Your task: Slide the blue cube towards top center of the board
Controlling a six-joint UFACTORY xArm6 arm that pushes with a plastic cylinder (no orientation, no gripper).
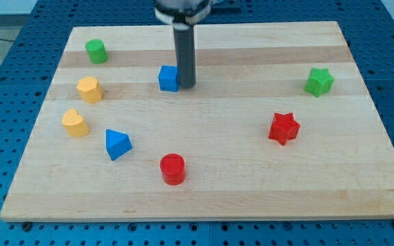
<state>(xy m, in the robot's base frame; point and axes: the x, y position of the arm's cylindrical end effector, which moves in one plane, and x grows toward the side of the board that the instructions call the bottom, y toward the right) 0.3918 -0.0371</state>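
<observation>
Low in frame, red cylinder (173, 169) and blue triangular block (117, 144), well clear. Upper centre, blue cube (168, 78), tip (186, 85) touching its right side; no jaws, bare rod holding nothing. Likely needs repositioning below for an upward push.

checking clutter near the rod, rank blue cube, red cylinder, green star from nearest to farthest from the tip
From my tip:
1. blue cube, right beside it on the view's left.
2. red cylinder, toward the view's bottom.
3. green star, far to the view's right.
</observation>
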